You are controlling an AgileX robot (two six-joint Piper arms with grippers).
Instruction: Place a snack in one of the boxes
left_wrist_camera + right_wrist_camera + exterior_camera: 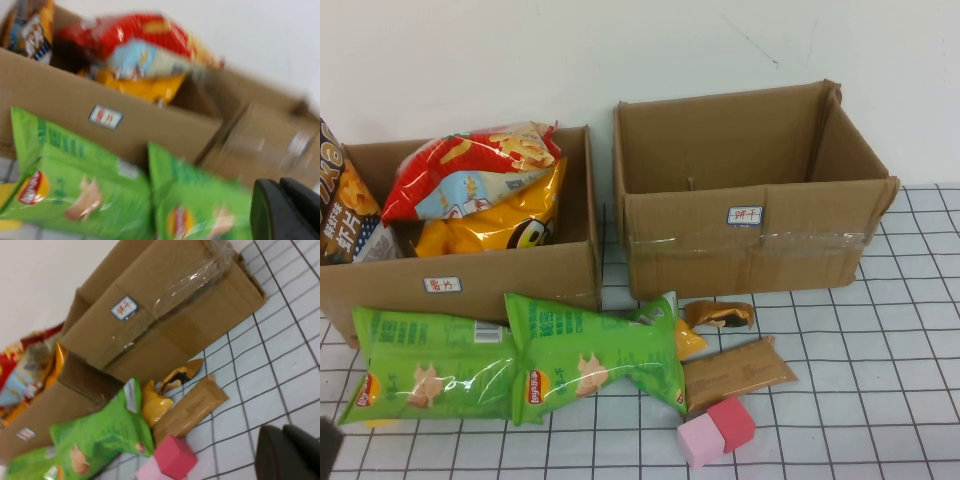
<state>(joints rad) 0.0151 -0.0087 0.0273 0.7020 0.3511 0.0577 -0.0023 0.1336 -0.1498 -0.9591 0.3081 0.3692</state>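
The left box (460,280) holds snacks; the right box (750,240) is empty. Green bags (520,365) lie on the surface before the left box, ungrasped. Left gripper (285,210) and right gripper (290,452) hover near them; jaw state cannot be told.

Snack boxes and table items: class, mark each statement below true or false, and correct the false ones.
1. The right box holds a red chip bag. False: no snack shows in it; the red chip bag lies in the left box.
2. Two green chip bags lie in front of the left box. True.
3. The pink block touches the red block. True.
4. The brown snack bar is inside a box. False: it lies on the table.
5. Both boxes carry a small label. True.
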